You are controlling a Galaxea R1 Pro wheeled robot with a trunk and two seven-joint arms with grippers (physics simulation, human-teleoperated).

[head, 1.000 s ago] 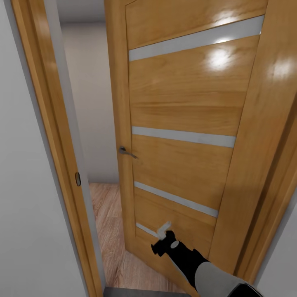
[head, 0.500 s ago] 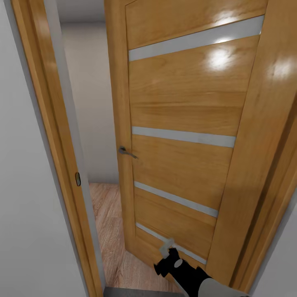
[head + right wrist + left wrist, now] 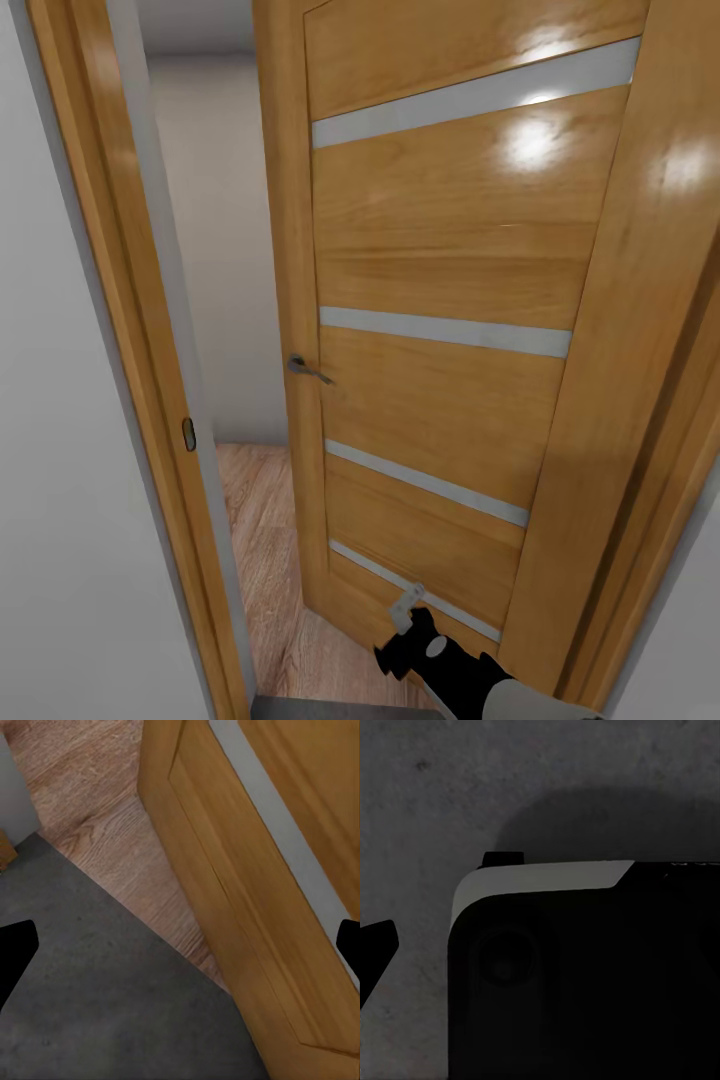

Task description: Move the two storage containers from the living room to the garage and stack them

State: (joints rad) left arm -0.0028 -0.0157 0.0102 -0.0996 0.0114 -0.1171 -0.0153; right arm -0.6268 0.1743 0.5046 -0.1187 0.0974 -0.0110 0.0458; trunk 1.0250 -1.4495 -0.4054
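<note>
I'm at the half-open honey-wood door with pale glass strips [image 3: 440, 300], my right pincer [image 3: 405, 607] spread wide and empty near its bottom, light plank floor [image 3: 265, 560] beyond, no orange bins in sight, so both still need fetching.

Ahead of you the door [image 3: 440, 300] stands ajar; its handle [image 3: 307, 370] sits on its left edge. Left of the door: the gap, then the frame [image 3: 130, 350]. Your right tool [image 3: 405, 612] lies before the door's lower panel.
</note>
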